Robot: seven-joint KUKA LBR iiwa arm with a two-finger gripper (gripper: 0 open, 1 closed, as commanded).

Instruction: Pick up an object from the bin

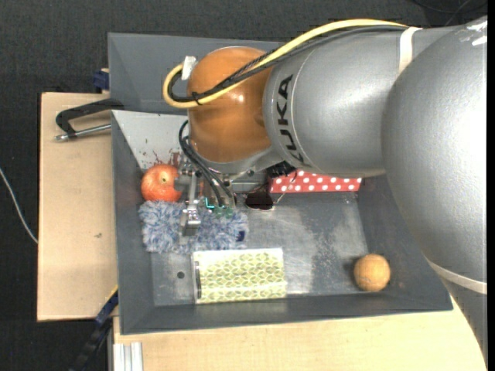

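My gripper point(190, 216) hangs low over a fuzzy blue-and-white cloth point(164, 230) in the left part of the bin, its metal fingertips reaching down to the cloth's top. A red-orange apple point(160, 183) lies just left of the gripper, touching the cloth's upper edge. Below the cloth, near the front wall, lies a flat rectangular pad with a yellow-green pattern point(239, 275).
A red box with white dots point(317, 183) lies partly under the arm at the right. A small tan ball point(372, 273) rests in the front right corner. The arm and its orange cover hide the bin's back middle.
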